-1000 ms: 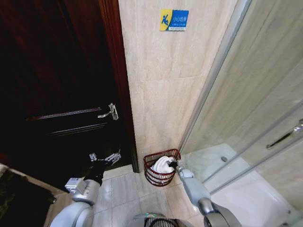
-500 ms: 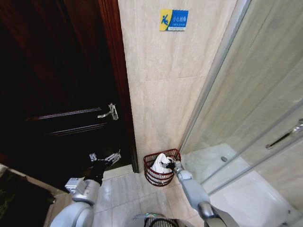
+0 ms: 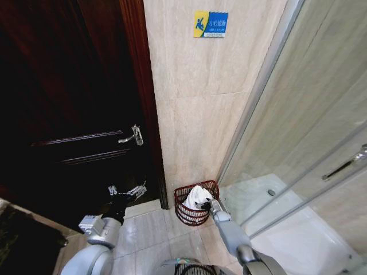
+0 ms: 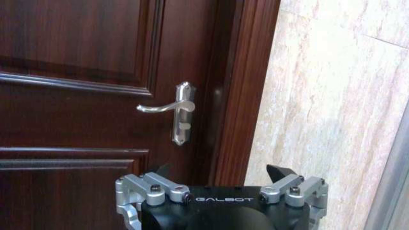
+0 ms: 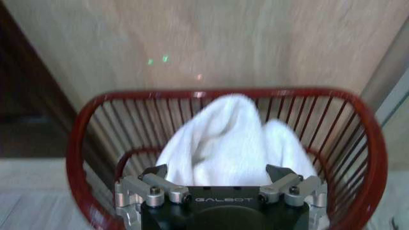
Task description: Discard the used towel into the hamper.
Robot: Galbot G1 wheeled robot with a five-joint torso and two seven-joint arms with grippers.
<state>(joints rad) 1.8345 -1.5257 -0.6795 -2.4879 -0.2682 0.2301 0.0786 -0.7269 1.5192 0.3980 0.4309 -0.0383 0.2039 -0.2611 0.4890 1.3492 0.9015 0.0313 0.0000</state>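
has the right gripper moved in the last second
Yes. Against the fixed hamper, the right gripper has drawn back from over the towel toward the near rim, jaws open.

I'm looking into a bathroom, by every sign. The wall (image 3: 200, 103) is faced with large beige stone-look tiles, and the floor (image 3: 152, 235) is tiled in the same pale tone. To the right stands a glass shower enclosure (image 3: 309, 143) with a metal frame, a bar handle (image 3: 347, 163) and a white shower tray with a drain (image 3: 271, 192). A dark wooden door (image 3: 69, 114) with a silver lever handle (image 3: 132, 136) closes the left side. High on the wall hangs a small blue-and-yellow sign (image 3: 210, 24), possibly a slip warning. A red hamper (image 3: 184, 211) with a white towel (image 3: 198, 196) sits in the corner.
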